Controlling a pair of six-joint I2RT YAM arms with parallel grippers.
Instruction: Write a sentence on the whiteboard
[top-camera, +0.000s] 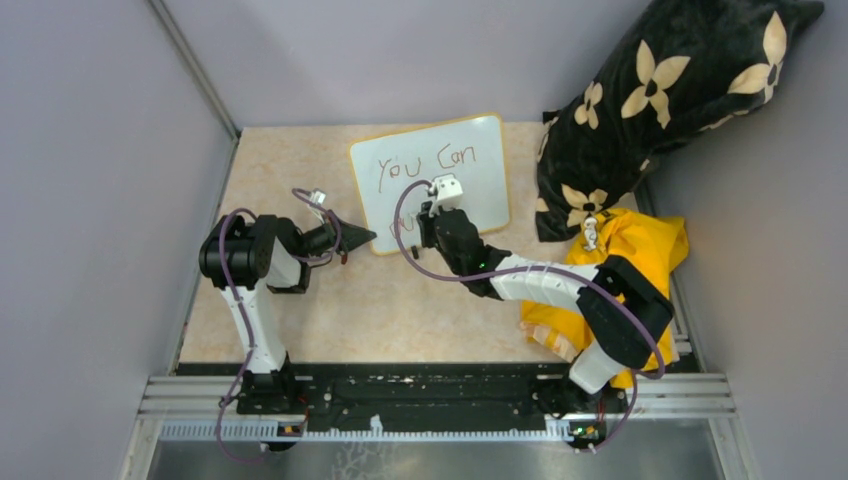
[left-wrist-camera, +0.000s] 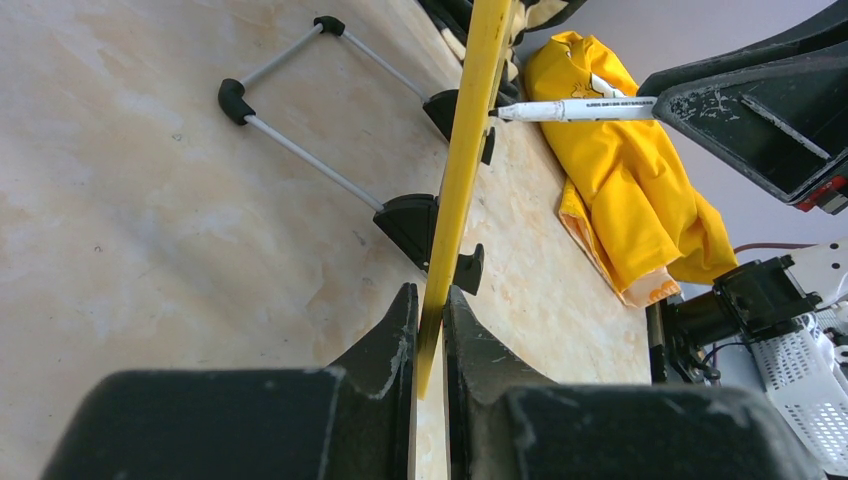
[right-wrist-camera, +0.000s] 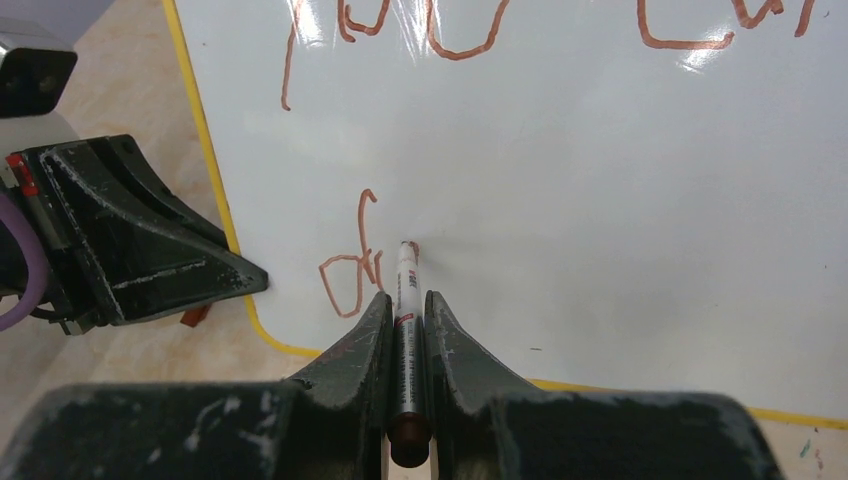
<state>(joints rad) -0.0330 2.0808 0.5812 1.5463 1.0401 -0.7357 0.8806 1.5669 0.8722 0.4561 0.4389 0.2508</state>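
The whiteboard with its yellow frame stands tilted on the table's far middle. The sentence reads "You Can" on the top line; a "d" starts the second line. My left gripper is shut on the whiteboard's lower left corner, its yellow edge between the fingers. My right gripper is shut on a white marker whose tip touches the board just right of the "d". The marker also shows in the left wrist view.
A black pillow with cream flowers leans in the far right corner. A yellow cloth lies under the right arm. Grey walls close in left, back and right. The board's wire stand with black feet rests on the beige tabletop.
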